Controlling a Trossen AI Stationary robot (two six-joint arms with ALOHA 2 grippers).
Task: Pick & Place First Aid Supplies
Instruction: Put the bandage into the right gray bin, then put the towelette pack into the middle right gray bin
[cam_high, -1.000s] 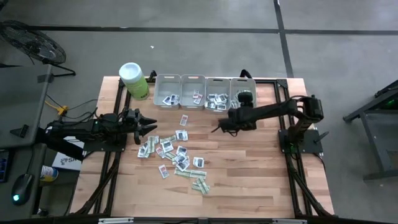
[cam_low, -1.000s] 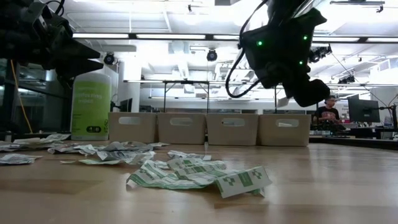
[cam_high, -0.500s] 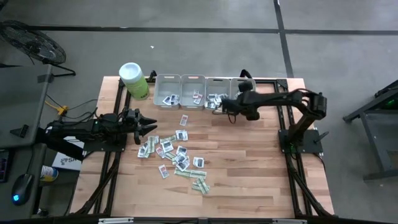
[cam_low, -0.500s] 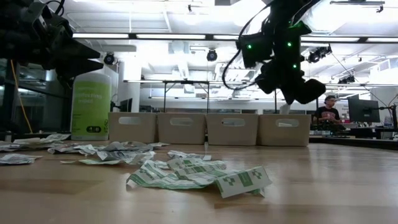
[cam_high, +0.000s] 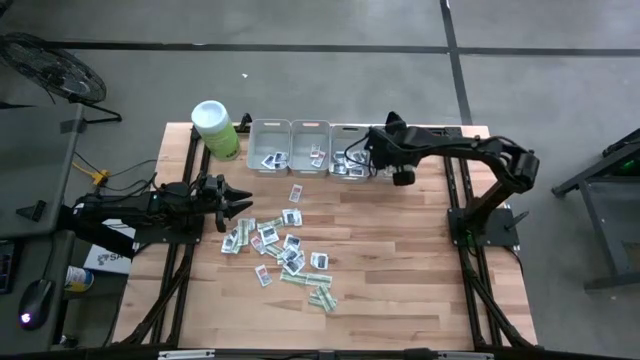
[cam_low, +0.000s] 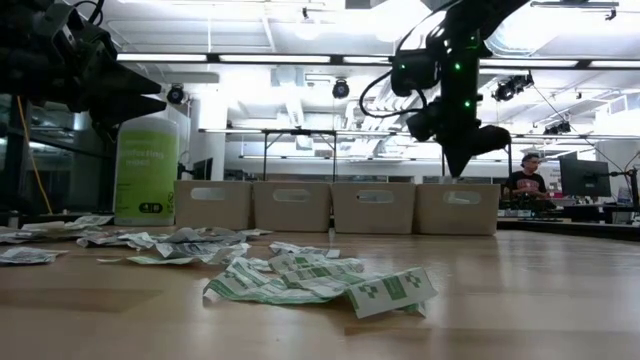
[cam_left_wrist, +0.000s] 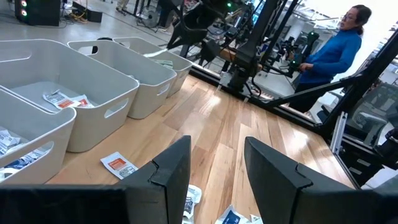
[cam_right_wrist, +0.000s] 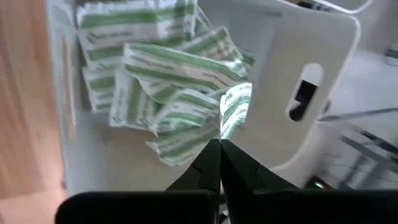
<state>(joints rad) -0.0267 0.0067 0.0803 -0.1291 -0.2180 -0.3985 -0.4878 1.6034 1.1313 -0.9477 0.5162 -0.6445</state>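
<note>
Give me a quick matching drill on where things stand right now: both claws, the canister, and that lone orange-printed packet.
1 right claw
2 left claw
3 lime-green canister
4 orange-printed packet

A open, beside the loose packet pile
B upright, left of the bins
C shut on a green-and-white strip over a grey bin
D flat on bare wood, alone

Pairs: 1-C, 2-A, 3-B, 4-D

A robotics lab: a wooden table on concrete floor, strip lights, equipment racks behind.
</note>
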